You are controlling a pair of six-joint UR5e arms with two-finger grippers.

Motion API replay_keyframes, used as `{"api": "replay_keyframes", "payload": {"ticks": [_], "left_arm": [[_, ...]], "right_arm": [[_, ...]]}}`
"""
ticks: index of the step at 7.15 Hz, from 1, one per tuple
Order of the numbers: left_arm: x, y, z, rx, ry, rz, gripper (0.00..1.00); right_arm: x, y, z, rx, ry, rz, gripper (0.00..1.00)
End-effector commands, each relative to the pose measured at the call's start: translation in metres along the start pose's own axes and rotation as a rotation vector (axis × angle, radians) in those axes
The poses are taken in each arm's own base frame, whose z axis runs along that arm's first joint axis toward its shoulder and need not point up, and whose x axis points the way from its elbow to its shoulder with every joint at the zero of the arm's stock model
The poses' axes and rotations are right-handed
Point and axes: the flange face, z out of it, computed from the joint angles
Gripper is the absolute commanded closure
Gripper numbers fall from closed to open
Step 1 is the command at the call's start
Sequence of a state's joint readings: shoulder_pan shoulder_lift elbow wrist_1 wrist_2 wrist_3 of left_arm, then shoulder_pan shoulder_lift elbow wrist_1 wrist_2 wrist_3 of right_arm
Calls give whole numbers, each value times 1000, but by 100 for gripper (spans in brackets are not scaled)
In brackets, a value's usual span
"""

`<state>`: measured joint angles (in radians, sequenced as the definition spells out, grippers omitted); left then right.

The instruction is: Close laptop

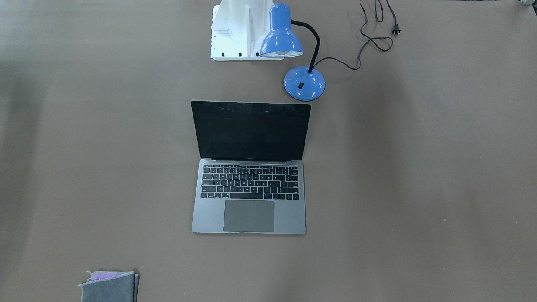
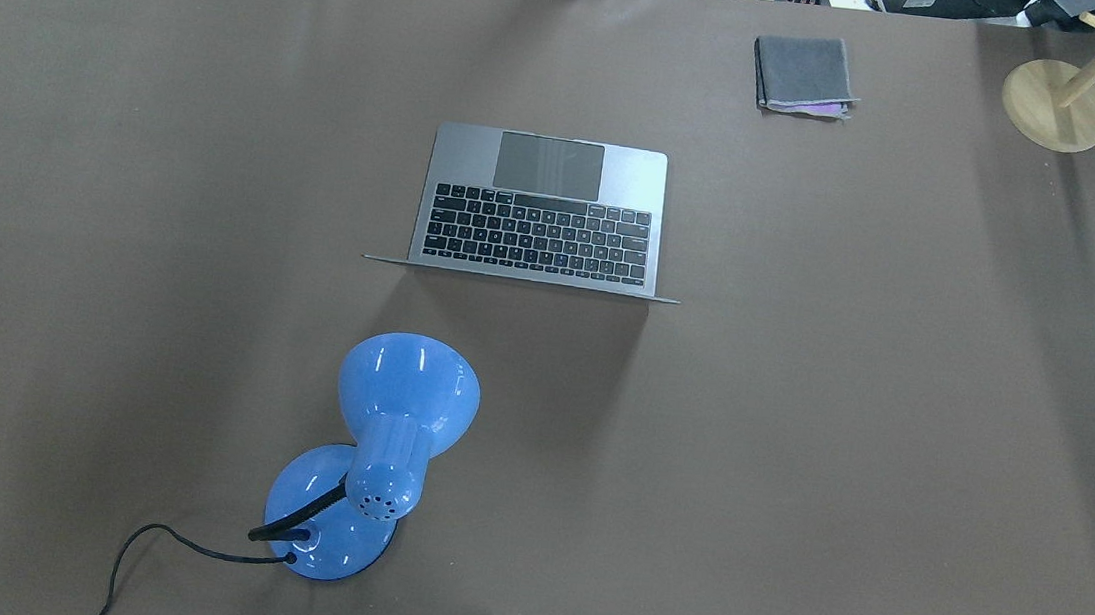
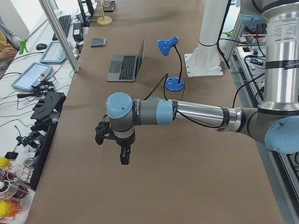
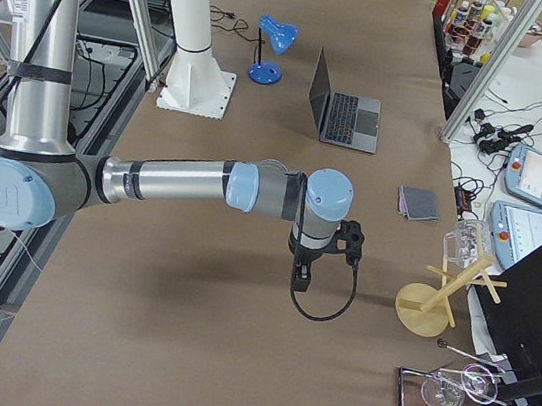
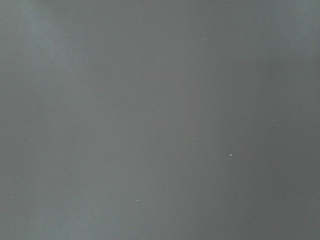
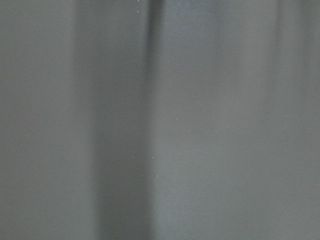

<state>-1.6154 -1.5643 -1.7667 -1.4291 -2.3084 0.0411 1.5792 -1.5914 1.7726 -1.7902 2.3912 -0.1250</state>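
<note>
- the brown table fills every wide view; both wrist cameras show only its bare, blurred surface.
- the left arm reaches out level over the table's left end, well apart from the laptop. its gripper hangs pointing down above the surface. the fingers are spread wide.
- the right arm mirrors this over the right end. its gripper also points down, with a black cable looping under it, and again the fingers are spread wide.
- the laptop sits in the middle of the table, open, with the lid roughly upright. the dark screen and the keyboard face away from the robot.
- a blue desk lamp stands between the laptop's lid and the robot's white base, on the robot's left of the laptop and near it but apart. its shade tilts down.
- a wooden stand stands at the far right corner.
- a folded grey cloth lies beyond the laptop, to the robot's right.
- the lamp's plug lies loose on the table.
</note>
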Motion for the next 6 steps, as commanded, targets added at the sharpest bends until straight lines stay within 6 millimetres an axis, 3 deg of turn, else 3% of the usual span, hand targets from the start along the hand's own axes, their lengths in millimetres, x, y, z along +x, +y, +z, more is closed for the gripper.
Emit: {"api": "replay_keyframes", "payload": {"ticks": [1,6], "left_arm": [[4,1,-3,7,2,9,2],[11,1,-3,32,67,21,2]], "right_arm": [[-1,3,0,10,-2,-9,0],[-10,2,3,21,-59,-25,0]]}}
